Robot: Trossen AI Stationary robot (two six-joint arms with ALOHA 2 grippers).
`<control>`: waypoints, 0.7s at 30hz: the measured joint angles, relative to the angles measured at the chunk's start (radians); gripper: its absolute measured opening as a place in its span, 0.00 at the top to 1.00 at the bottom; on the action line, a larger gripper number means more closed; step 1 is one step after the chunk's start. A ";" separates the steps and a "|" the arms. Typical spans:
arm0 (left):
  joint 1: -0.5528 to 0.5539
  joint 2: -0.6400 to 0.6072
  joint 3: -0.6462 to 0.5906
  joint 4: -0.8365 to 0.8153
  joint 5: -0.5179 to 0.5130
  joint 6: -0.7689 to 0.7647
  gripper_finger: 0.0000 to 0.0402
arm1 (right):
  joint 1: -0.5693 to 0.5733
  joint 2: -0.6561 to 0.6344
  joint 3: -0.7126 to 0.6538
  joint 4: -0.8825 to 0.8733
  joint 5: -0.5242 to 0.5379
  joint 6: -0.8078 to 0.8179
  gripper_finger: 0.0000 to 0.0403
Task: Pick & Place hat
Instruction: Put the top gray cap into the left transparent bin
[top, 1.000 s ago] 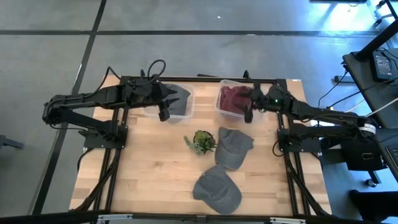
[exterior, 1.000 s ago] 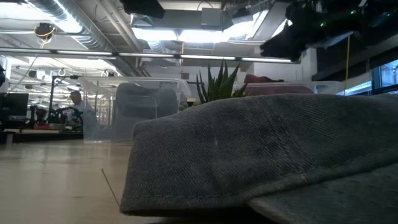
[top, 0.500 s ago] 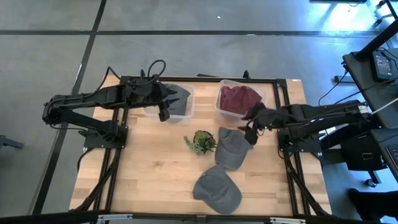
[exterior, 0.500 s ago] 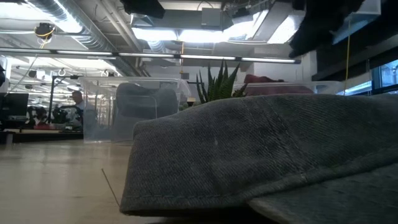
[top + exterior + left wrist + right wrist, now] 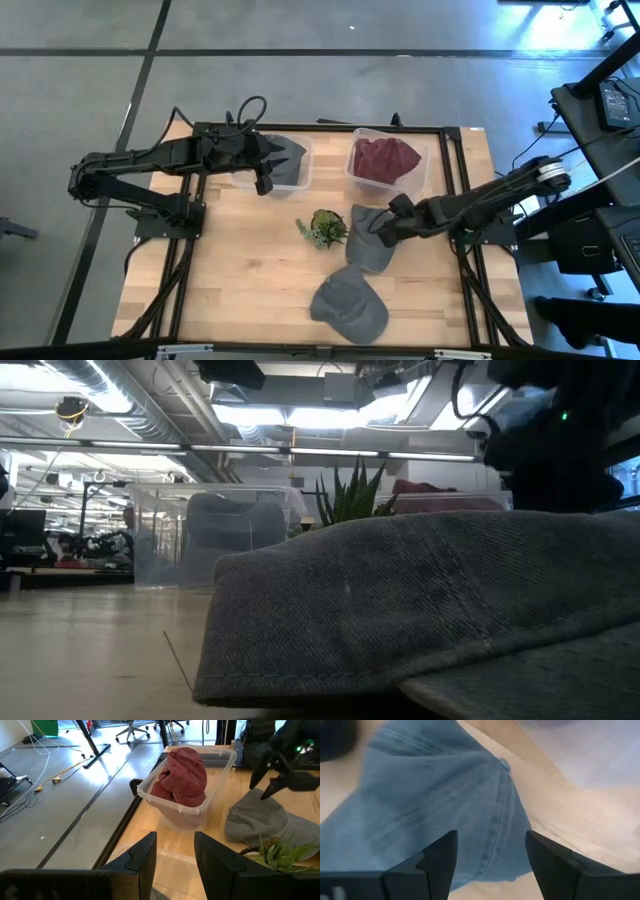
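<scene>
Right wrist view: right gripper [image 5: 490, 865] spread wide, empty, directly above the grey cap [image 5: 375, 237] lying beside the plant [image 5: 325, 228]; cap straight below the fingers, left gripper [image 5: 262, 180] well off, part-open over its bin [image 5: 300, 172]

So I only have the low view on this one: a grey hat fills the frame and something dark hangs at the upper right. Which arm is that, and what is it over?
Observer: It is the right gripper, fingers open, low over the second grey hat beside the plant.
Operator: Is it gripping the hat?
Observer: No. In the right wrist view the denim lies between the open fingers, not pinched.
Operator: And the left arm?
Observer: The left gripper hovers at the clear bin holding a grey hat; a red hat is in the other bin.
</scene>
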 joint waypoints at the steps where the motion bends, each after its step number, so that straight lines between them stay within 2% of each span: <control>1: 0.000 0.000 0.000 0.000 0.000 -0.001 0.68 | 0.001 0.018 -0.002 0.007 0.000 0.016 0.42; 3: 0.000 0.000 0.000 0.000 0.000 -0.002 0.68 | 0.002 0.052 -0.004 0.017 -0.003 0.037 0.42; 8: 0.000 0.000 0.000 0.000 0.000 -0.002 0.68 | -0.018 0.097 -0.004 0.034 -0.087 0.018 0.43; 11: 0.000 0.000 0.000 0.000 0.000 -0.002 0.68 | -0.036 0.103 -0.004 0.035 -0.091 -0.055 0.48; 14: 0.000 0.000 0.000 0.000 0.000 -0.002 0.68 | -0.040 0.104 -0.004 0.034 -0.091 -0.099 0.61; 19: 0.000 0.000 0.000 0.000 0.000 -0.002 0.68 | -0.040 0.103 -0.004 0.033 -0.094 -0.202 0.94; 21: 0.000 0.000 0.000 0.000 0.000 -0.002 0.68 | -0.039 0.100 -0.004 0.031 -0.093 -0.226 0.96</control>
